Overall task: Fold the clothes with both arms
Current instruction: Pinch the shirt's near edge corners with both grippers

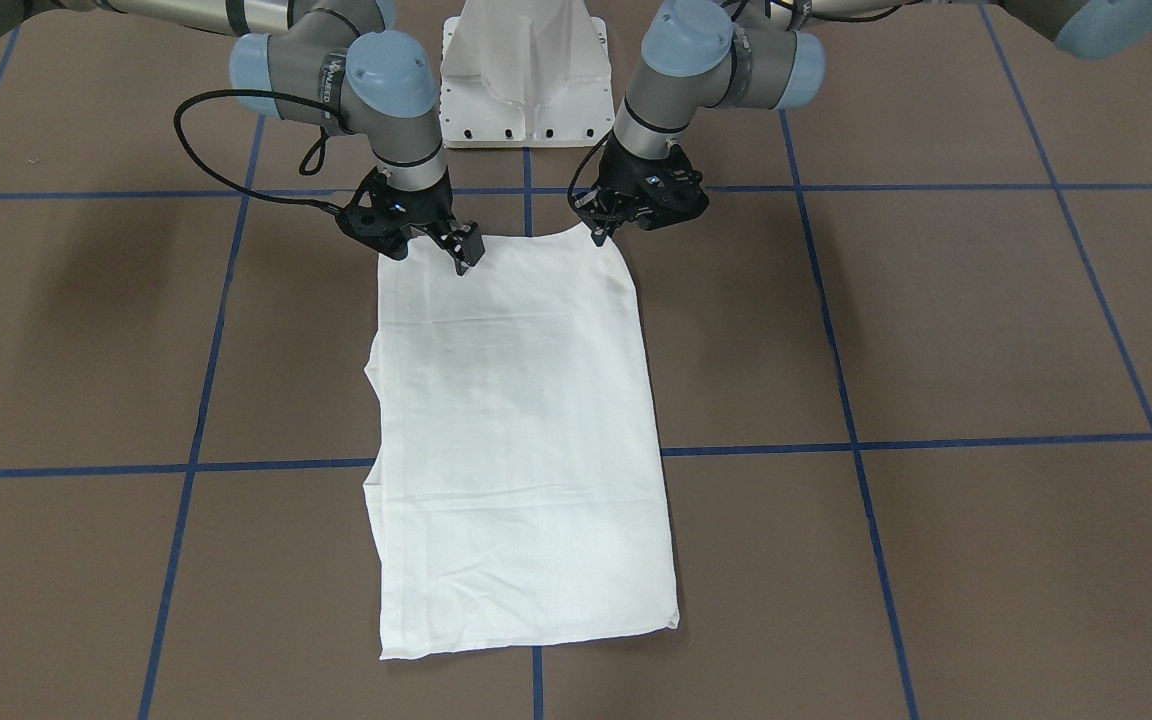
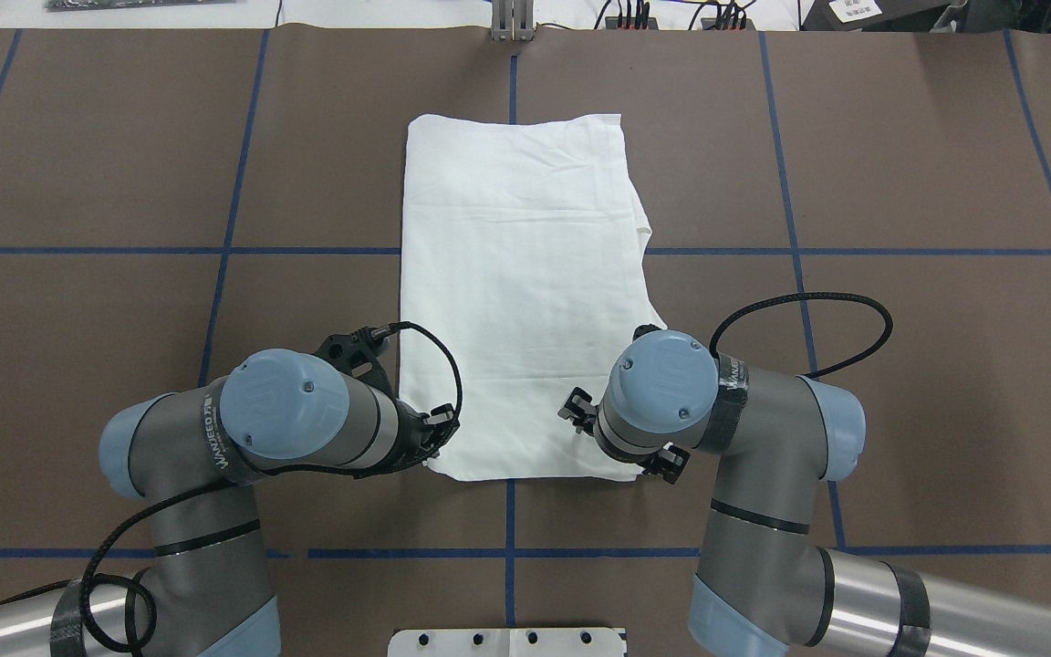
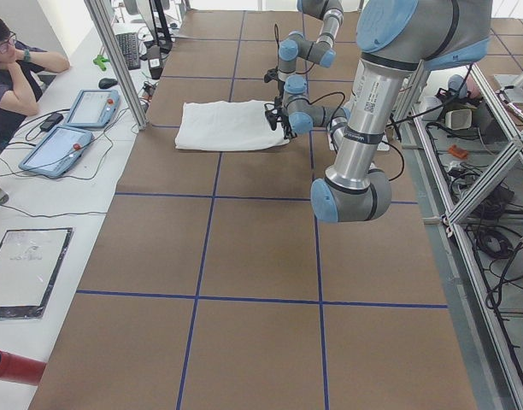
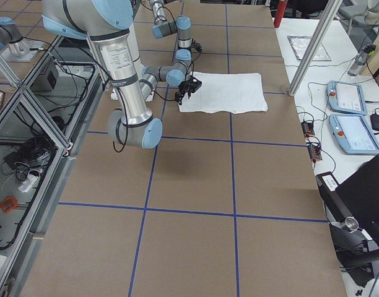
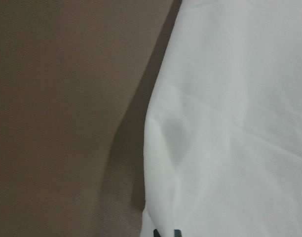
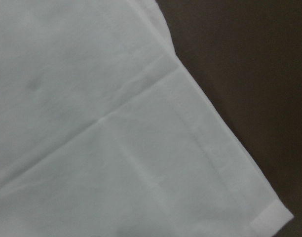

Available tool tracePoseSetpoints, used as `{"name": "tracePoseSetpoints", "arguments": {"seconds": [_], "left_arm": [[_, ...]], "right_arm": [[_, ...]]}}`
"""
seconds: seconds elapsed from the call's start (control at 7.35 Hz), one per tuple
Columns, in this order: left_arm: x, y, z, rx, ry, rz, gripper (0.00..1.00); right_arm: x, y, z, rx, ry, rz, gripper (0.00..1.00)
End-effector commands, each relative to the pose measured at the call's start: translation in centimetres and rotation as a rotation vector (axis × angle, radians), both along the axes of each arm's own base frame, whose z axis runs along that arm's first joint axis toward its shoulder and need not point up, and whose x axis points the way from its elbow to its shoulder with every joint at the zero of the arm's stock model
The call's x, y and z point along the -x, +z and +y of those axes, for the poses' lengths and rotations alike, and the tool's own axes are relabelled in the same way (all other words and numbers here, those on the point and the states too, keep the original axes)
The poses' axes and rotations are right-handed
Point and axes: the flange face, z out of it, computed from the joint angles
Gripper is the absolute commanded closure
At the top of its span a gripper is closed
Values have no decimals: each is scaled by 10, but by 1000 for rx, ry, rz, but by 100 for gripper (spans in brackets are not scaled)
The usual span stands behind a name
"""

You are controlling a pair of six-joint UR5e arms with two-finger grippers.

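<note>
Exterior front-facing: one white T-shirt (image 1: pixel 516 430) lies folded into a long rectangle on the brown table (image 1: pixel 936 330), running from the robot's side out to the far side. Two arms (image 1: pixel 386 90) reach down to its near edge, one gripper on each. The right gripper (image 1: pixel 464 252) sits over the near right corner with its tips on the cloth; it is open. The left gripper (image 1: pixel 598 235) is clenched on the near left corner, where the edge rises into a small peak. One white pedestal (image 1: pixel 526 90) stands behind them, apart from the shirt.

Overhead exterior: the two wrists partly hide both grippers and both near corners. One black cable (image 2: pixel 808 319) loops beside each wrist.

Exterior left: one person (image 3: pixel 9 68) sits at a bench beyond the far side, with two tablets (image 3: pixel 56 149).

Left wrist-mounted: two dark fingertips (image 5: pixel 176 232) sit close together on the cloth at a crease.

Right wrist-mounted: a hemmed corner lies flat.
</note>
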Motion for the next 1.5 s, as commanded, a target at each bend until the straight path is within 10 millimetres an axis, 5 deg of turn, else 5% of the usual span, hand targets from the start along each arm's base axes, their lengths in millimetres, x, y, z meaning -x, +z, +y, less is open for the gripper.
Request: {"name": "tracePoseSetpoints", "arguments": {"seconds": [0.0,1.22,1.36], "left_arm": [[0,0,1,0,2,1,100],[0,-5,-1,-5,-4,9,100],[0,-3,-1,-4,-4,6,100]], "right_arm": [[-4,7,2,12,7,28,0],[3,13,13,17,-11,37,0],[3,14,13,17,-11,38,10]]}}
